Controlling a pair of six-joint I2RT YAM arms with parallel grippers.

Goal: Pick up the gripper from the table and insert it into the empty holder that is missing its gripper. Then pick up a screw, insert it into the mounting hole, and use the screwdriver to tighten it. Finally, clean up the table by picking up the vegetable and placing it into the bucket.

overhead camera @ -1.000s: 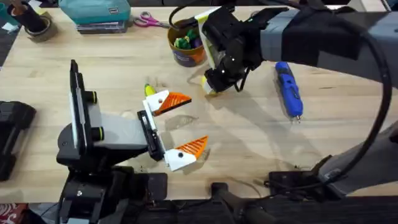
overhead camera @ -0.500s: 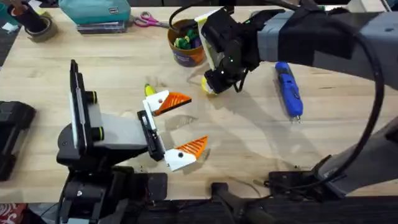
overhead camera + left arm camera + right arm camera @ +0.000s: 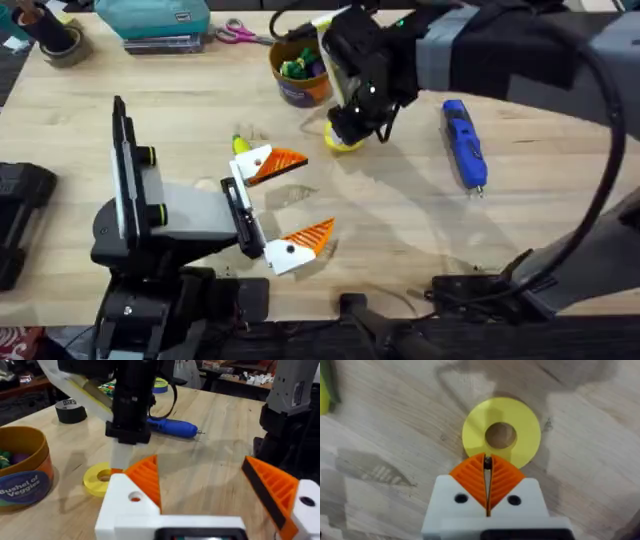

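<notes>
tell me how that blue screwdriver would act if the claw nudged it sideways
The blue screwdriver looks rigid and pen-shaped, lying flat on the table, so a sideways nudge would probably roll it. Its smooth, round barrel may slip in a pinch. The thin metal bit at its tip is likely the delicate part.

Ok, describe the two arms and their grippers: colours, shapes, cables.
The left gripper has white angular finger blocks with orange ribbed wedge tips, on a black and grey arm with yellow-green knobs. The right gripper has the same white blocks, with round holes, and orange ribbed pads. Its arm is dark grey and black, with a black cable looping alongside.
</notes>
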